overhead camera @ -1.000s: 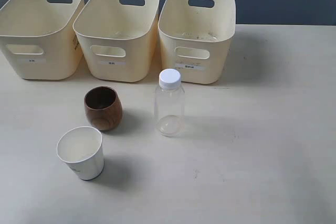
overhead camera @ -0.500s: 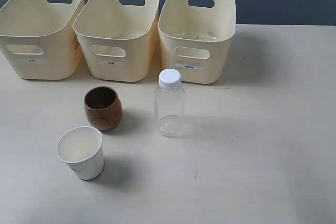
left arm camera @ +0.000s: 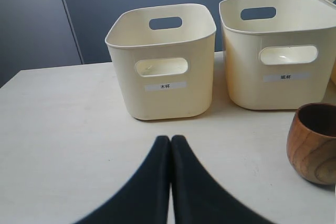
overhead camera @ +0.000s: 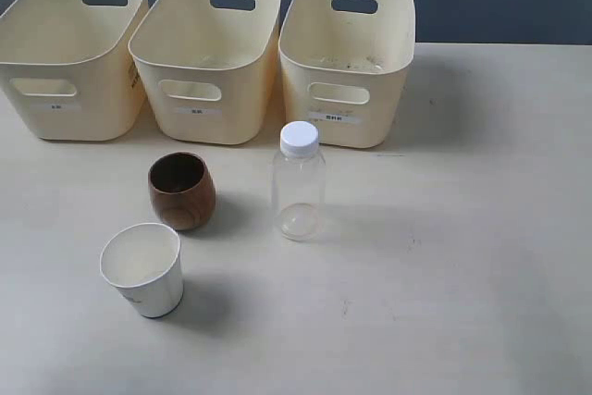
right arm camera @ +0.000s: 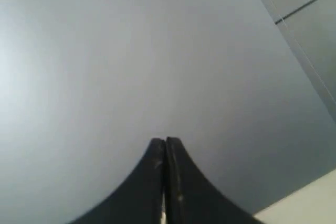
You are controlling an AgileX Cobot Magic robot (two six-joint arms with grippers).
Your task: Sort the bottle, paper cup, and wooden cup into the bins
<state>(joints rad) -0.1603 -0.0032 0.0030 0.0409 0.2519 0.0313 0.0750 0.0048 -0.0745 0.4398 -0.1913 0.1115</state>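
Nothing has shifted: with both the left gripper (left arm camera: 170,140) and right gripper (right arm camera: 165,141) pinched closed and empty, take the light, crushable paper cup (overhead camera: 143,268), standing nearest on the counter (overhead camera: 462,256), gently by its rim.

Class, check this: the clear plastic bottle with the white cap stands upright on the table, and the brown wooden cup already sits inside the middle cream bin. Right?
Not quite. The brown wooden cup stands on the table in front of the middle cream bin, as the exterior view shows. The clear plastic bottle is indeed upright.
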